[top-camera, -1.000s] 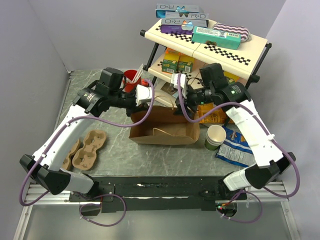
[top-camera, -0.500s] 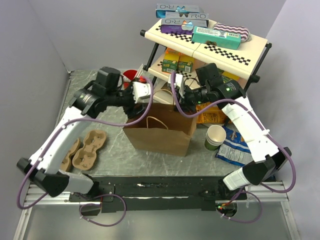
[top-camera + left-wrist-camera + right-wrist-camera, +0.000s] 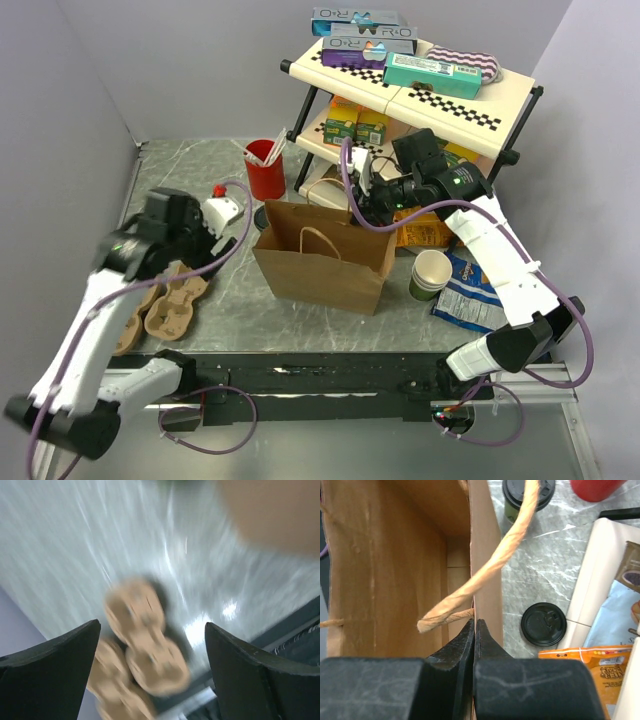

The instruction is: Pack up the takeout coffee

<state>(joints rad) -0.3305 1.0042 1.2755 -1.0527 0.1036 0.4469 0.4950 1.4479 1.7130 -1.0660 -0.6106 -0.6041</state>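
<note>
**A:** Where is the takeout coffee?

**B:** The takeout coffee (image 3: 546, 491), a dark green cup with a round black lid, stands on the grey marbled desk (image 3: 235, 315). It is outside the brown paper bag (image 3: 320, 268), just beside one end wall, and near the red cup (image 3: 265, 172).

**A:** And the bag?

**B:** It is upright with its mouth open. The right fingers (image 3: 470, 635) are pressed together on its rim, next to a twisted paper handle (image 3: 495, 565). Another round black lid (image 3: 543, 624) sits on the desk beside the bag, close to an orange packet (image 3: 570, 666).

**A:** What about the left arm?

**B:** The left fingers (image 3: 224, 211) are spread wide apart above the desk. The wrist view is blurred, with tan cardboard cup carriers (image 3: 165, 300) lying below them.
</note>
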